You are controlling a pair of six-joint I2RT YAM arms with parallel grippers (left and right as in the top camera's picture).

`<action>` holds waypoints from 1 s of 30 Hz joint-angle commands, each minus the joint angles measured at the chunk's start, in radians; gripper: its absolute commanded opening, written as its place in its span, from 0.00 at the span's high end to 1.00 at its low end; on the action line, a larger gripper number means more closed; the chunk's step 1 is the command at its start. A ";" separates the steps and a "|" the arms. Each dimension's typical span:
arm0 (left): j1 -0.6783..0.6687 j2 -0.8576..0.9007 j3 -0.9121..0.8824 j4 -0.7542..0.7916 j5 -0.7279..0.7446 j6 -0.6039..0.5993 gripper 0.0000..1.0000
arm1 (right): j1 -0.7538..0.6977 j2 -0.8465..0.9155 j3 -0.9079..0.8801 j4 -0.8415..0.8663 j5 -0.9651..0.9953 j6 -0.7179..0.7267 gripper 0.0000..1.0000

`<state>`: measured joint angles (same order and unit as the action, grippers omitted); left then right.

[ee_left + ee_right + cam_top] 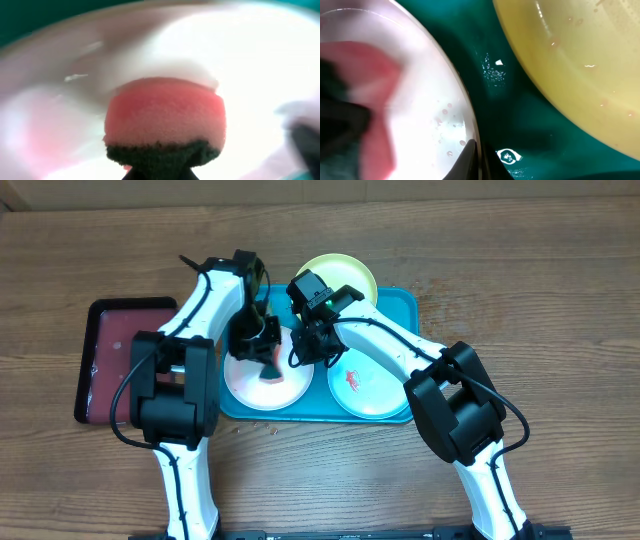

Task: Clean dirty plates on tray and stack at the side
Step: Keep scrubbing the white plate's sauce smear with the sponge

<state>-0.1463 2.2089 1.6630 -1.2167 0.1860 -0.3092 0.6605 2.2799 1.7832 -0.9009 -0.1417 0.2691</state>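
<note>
The turquoise tray (402, 306) holds three plates. The white plate (248, 386) lies at its left, the pale mint plate (372, 388) with a red smear at its right, and the yellow-green plate (345, 274) over its back rim. My left gripper (262, 348) is shut on a pink sponge with a dark green pad (272, 370) and presses it on the white plate. In the left wrist view the sponge (165, 115) fills the middle over the white plate (250, 75). My right gripper (472, 161) pinches the white plate's rim (420, 75); small red specks sit near it.
A smaller dark red tray (110, 360) lies left of the turquoise tray on the wooden table. In the right wrist view, bare tray floor (520, 115) separates the white plate from the yellow-green plate (580, 65). The two arms crowd close over the tray's middle.
</note>
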 commanded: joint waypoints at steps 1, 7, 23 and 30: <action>0.038 0.011 0.008 -0.034 -0.202 -0.069 0.96 | 0.006 0.024 0.009 -0.001 0.006 -0.005 0.96; 0.062 0.011 0.008 -0.034 -0.224 -0.124 0.96 | 0.006 0.024 0.009 0.003 0.006 -0.005 0.96; -0.004 0.011 0.008 -0.075 -0.134 -0.036 0.96 | 0.006 0.024 0.009 -0.002 0.006 -0.005 0.96; 0.058 0.011 0.008 -0.098 -0.466 -0.201 0.96 | 0.006 0.024 0.009 0.002 0.006 -0.006 0.96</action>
<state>-0.1211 2.2089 1.6630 -1.3159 -0.0761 -0.4126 0.6609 2.2807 1.7832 -0.8978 -0.1455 0.2691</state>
